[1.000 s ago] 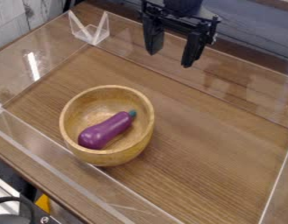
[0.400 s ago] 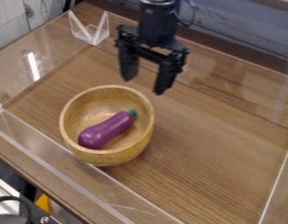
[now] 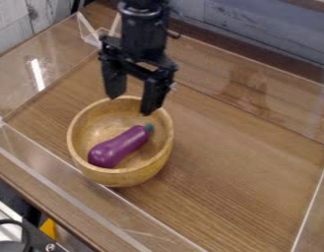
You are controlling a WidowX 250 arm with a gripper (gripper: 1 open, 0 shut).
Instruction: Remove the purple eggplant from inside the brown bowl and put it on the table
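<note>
On the table, left to right:
Acrylic walls: clear, standing along the table edges; left wall at 9 o'clock from the bowl.
Brown bowl: round, light wood, resting left of the table's centre, thick rim showing grain.
Purple eggplant: lying inside the bowl, tilted, fat end toward 8 o'clock, green stem cap toward 2 o'clock.
Claw: black, pointing straight down, spread wide and released, grasping nothing; poised over the bowl's far rim at 12 o'clock from the eggplant, apart from it.
Bare wood: stretching away at 3 o'clock from the bowl.
</note>
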